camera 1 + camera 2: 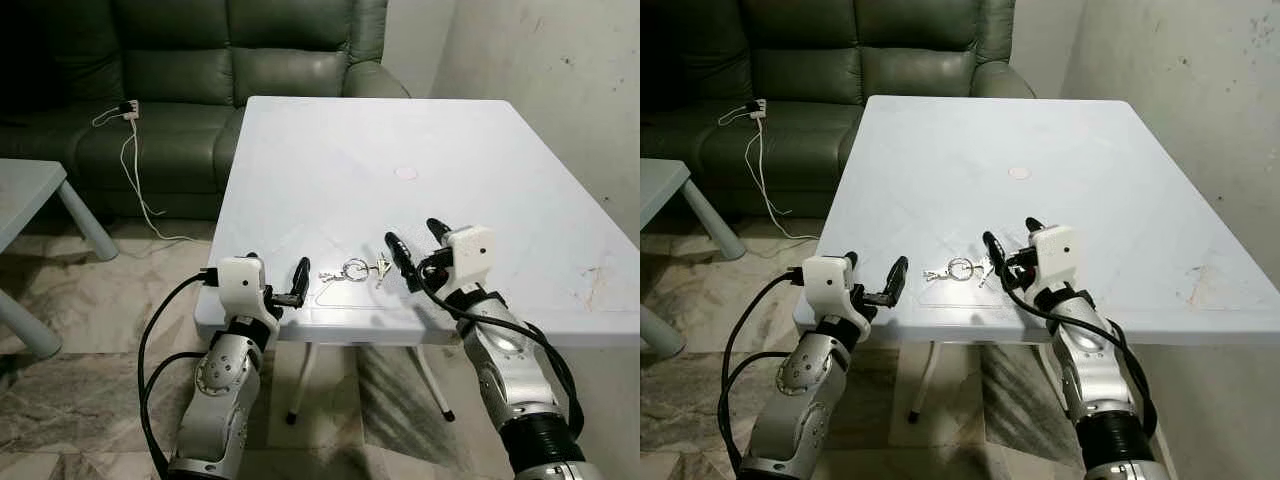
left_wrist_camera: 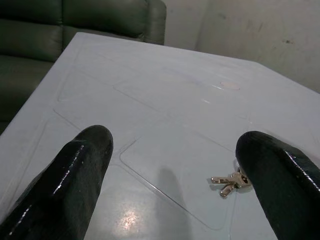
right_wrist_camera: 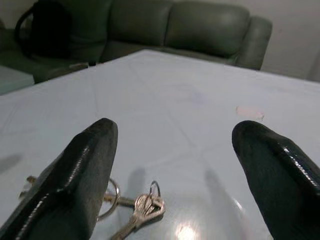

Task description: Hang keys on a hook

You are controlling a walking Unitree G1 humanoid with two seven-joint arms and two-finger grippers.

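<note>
A bunch of silver keys [image 1: 355, 269] on a ring lies flat on the white table [image 1: 400, 140], close to its front edge. My right gripper [image 1: 411, 232] hovers open just right of the keys, with its near finger beside them. In the right wrist view the keys [image 3: 142, 207] lie low between the spread fingers [image 3: 85, 165], nearer the one finger. My left gripper [image 1: 277, 270] is open at the table's front-left edge, a short way left of the keys. In the left wrist view the keys [image 2: 230, 182] sit next to one finger [image 2: 280, 175]. Neither gripper holds anything.
A dark green sofa [image 1: 200, 70] stands behind the table, with a white charger and cable [image 1: 130, 150] hanging off its seat. A small grey table [image 1: 30, 200] is at the left. A bare wall [image 1: 560, 80] runs along the right. A pale round mark [image 1: 405, 172] is on the tabletop.
</note>
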